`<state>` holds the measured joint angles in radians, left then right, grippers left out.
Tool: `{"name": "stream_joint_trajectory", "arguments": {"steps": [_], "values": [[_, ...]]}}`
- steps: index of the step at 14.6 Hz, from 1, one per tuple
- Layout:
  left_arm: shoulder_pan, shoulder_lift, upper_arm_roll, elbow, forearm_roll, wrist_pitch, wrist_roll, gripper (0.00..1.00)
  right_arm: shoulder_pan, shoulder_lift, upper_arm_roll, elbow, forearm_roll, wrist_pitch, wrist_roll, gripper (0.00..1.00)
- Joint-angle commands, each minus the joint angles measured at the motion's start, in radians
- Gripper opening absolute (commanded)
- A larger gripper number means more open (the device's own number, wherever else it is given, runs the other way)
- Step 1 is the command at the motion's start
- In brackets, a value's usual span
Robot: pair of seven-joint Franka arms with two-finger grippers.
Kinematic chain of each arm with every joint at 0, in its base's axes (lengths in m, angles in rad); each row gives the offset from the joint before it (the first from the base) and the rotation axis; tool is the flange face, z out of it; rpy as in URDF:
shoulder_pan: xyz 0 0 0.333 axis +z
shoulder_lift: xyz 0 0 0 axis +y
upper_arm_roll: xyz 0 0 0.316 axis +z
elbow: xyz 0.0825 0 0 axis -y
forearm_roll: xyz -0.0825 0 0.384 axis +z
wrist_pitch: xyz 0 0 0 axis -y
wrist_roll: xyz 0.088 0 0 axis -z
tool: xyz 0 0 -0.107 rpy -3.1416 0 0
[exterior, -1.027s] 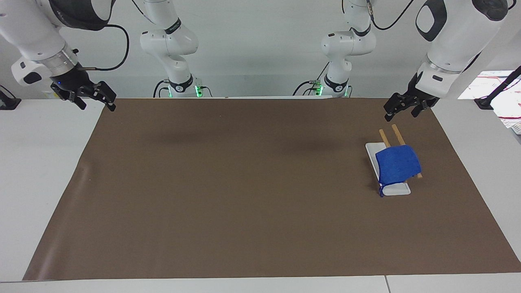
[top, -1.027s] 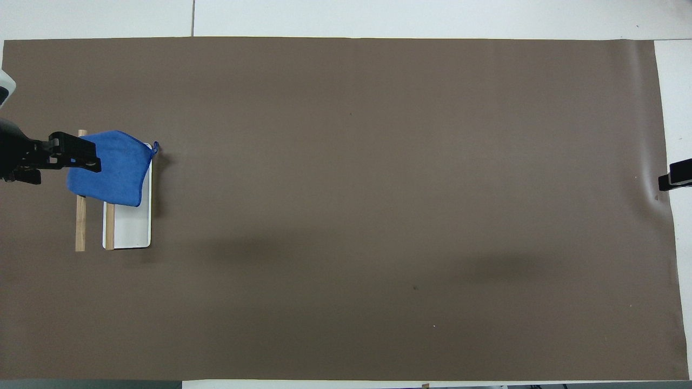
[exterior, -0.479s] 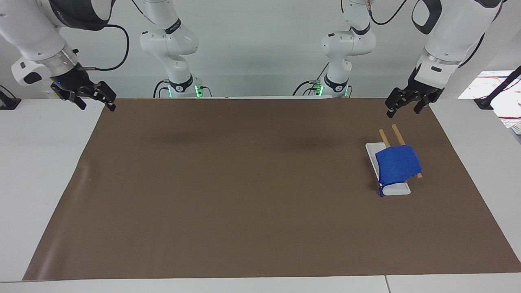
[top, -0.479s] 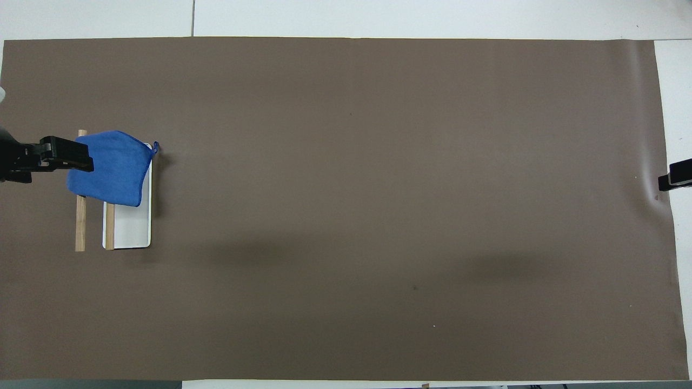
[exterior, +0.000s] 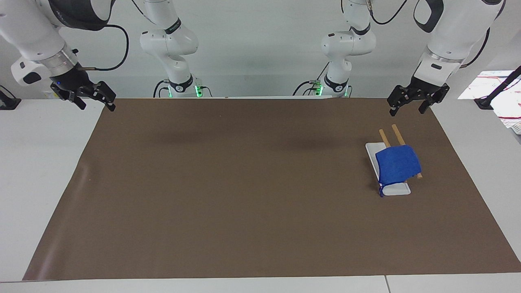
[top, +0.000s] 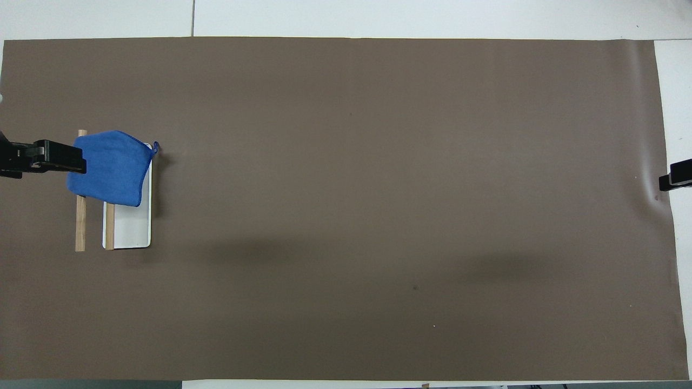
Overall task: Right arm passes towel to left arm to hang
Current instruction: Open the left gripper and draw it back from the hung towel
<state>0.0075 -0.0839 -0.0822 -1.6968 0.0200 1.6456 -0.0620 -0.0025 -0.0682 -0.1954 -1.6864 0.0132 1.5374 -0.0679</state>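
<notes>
**A:** Start at the right arm's end of the worktop. What do you have there?

**B:** You have the right gripper (exterior: 94, 99) hanging in the air over the middle of the brown mat's short edge, fingers apart and holding nothing. That arm is waiting.

**A:** And the middle of the mat?

**B:** Bare brown cover, with soft shadows only.

**A:** Where is your towel?

**B:** The towel (exterior: 398, 165) sits toward the left arm's end, draped over two wooden rails (exterior: 397, 134) that stand up from a white base plate (exterior: 397, 189). Its corner loop (exterior: 381, 191) hangs down at the plate's edge farthest from the robots.

**A:** And the left gripper?

**B:** You see the left gripper (exterior: 408, 102) raised high above the towel, at the left arm's end. Its fingers stand spread, empty.
</notes>
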Motion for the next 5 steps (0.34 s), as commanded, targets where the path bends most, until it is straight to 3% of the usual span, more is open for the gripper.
{"name": "stream_joint_trajectory", "arguments": {"steps": [1,5], "values": [[0.002,0.004,0.001,0.016,0.009,-0.039,0.019,1.0,-0.002,-0.018,-0.002,-0.021,0.011,0.009,0.007,1.0],[0.002,0.0,0.001,0.003,-0.003,-0.038,0.008,1.0,-0.001,-0.018,-0.002,-0.021,0.011,0.009,0.005,1.0]]}}
